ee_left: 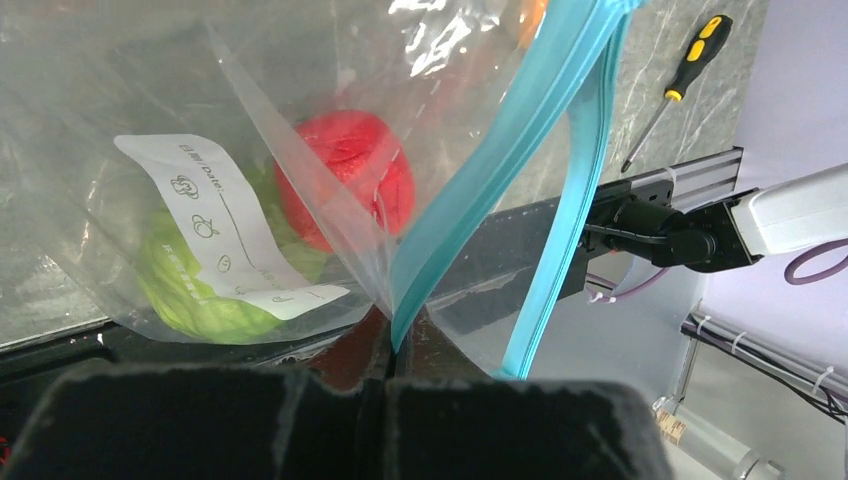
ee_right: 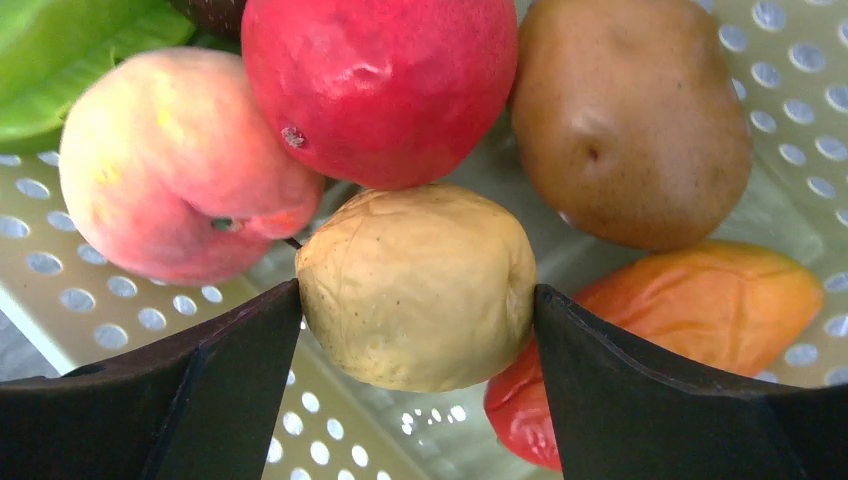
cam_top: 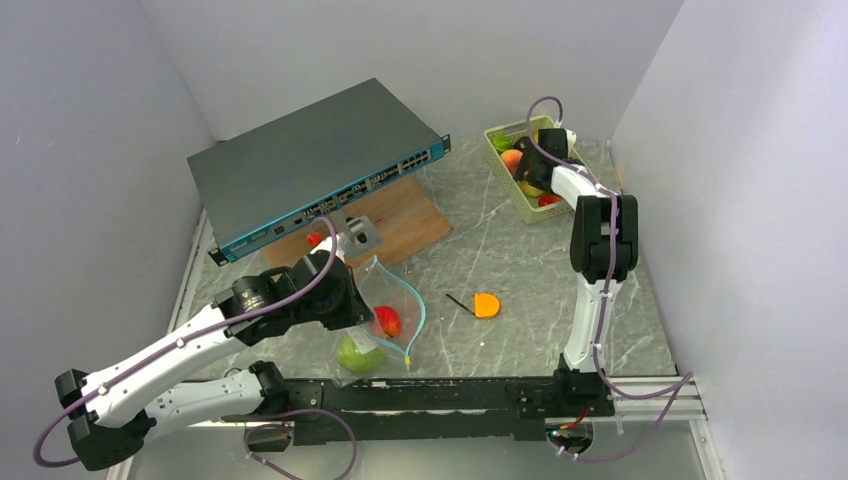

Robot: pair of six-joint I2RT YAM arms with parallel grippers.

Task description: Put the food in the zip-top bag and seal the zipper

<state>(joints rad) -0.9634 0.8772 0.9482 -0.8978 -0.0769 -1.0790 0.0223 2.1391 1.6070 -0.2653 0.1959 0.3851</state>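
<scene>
While the left gripper [ee_left: 395, 345] pinches the zipper [ee_left: 560, 110], holding the bag [cam_top: 395, 290] open on the board's [cam_top: 400, 225] near side, the right gripper [cam_top: 527, 160] clasps a pear [ee_right: 410, 260] in the basket [cam_top: 503, 175], well right of the board.
Its fingers [ee_right: 200, 400] meet the pear's flanks at mid-height (a sound hold, I judge); light, hard and glossy, it may squirt out if pinched off-centre. The limp bag already holds a cabbage [ee_left: 190, 290] and an apple [ee_left: 345, 175].

A grey network switch [cam_top: 318, 165] lies at the back of the marble desk [cam_top: 520, 270], partly over a wooden board [cam_top: 400, 225]. A black-and-yellow screwdriver [ee_left: 680, 85] lies mid-desk. A pale green basket [cam_top: 503, 175] sits at the far right.
</scene>
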